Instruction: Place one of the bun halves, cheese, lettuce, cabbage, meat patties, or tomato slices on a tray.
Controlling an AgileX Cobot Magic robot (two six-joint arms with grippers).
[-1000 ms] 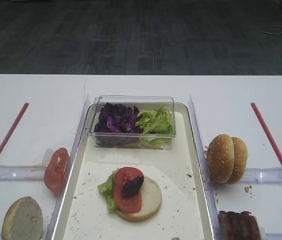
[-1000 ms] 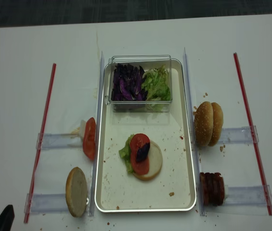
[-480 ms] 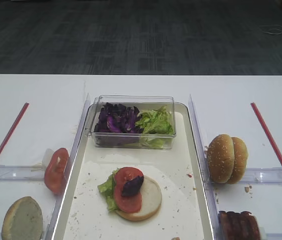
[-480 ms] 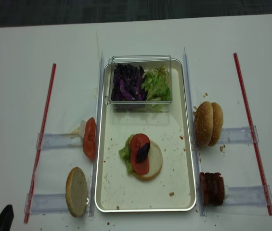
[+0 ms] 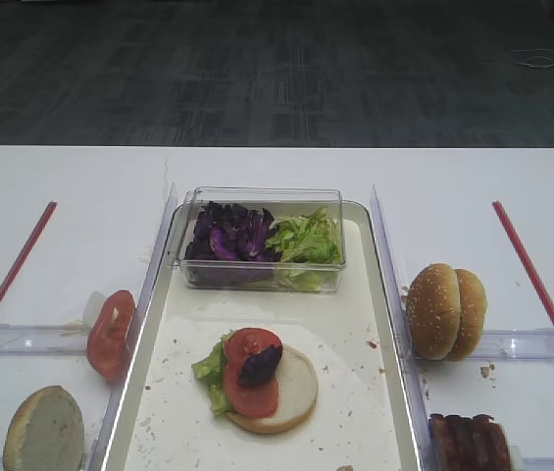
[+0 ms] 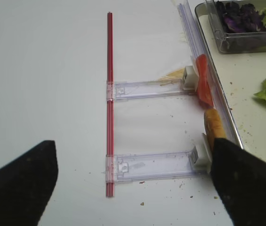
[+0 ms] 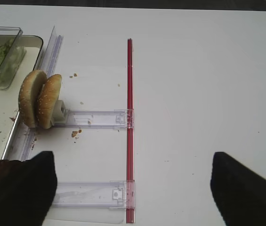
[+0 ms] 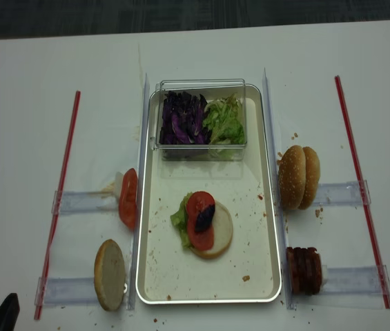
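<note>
Where bun halves (image 5: 445,311) stand, crumbs (image 5: 485,371)

This looks like a lab or office test room, not a kitchen. A plain white desk (image 5: 71,177) stands on dark grey carpet tiles (image 5: 277,69), with a loose cable (image 5: 541,59) on the floor at far right. Red strips (image 8: 60,200) and clear plastic holders (image 8: 77,201) mark fixed spots for food beside a metal tray (image 8: 267,227).
</note>
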